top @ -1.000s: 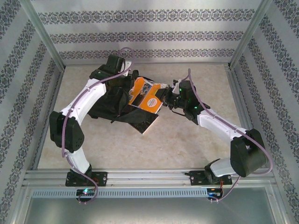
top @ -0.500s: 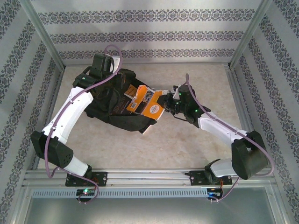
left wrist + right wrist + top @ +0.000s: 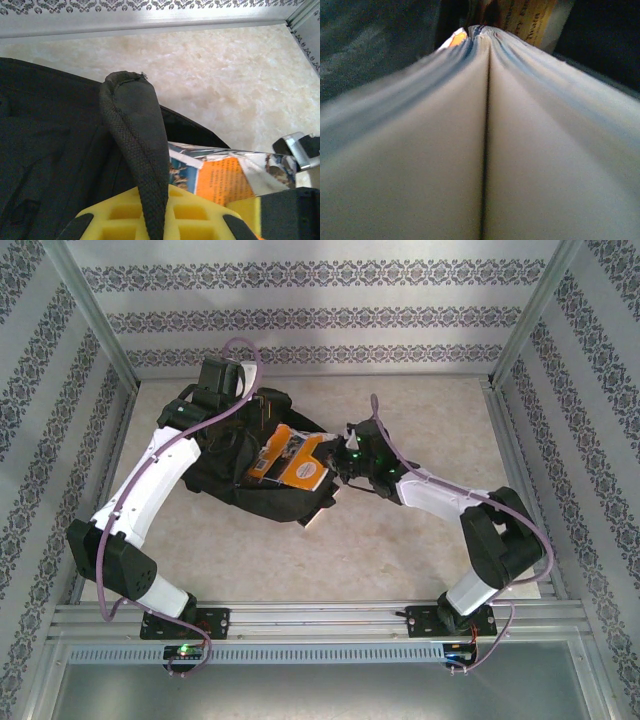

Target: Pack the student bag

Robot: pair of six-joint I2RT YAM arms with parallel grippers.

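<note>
Here, on a beige stone-patterned table [image 3: 430, 550], the student bag [image 3: 225, 465] is held up, gaping open, left of centre, toward the far side, between the two arms. The left gripper [image 3: 253, 412] reaches over the bag's far edge and is pressed together on a black padded strap [image 3: 135, 130] of the bag. In the left wrist view the strap runs up between the yellow fingers [image 3: 102, 220] and arches above the dark fabric.

The right gripper [image 3: 338, 462] comes in from the right and pinches an orange-covered book [image 3: 290, 460] by its right edge. The book is tilted over the bag's right half, its left end down against the black fabric; whether that end sits inside an opening cannot be told.

From the right wrist, the book's pale page edges [image 3: 485, 150] splay toward the lens, with dark bag fabric to the left and a yellow printed cover [image 3: 530, 20] just beyond their far end. Patterned wallpaper [image 3: 320, 320] lines the enclosure behind the table.
</note>
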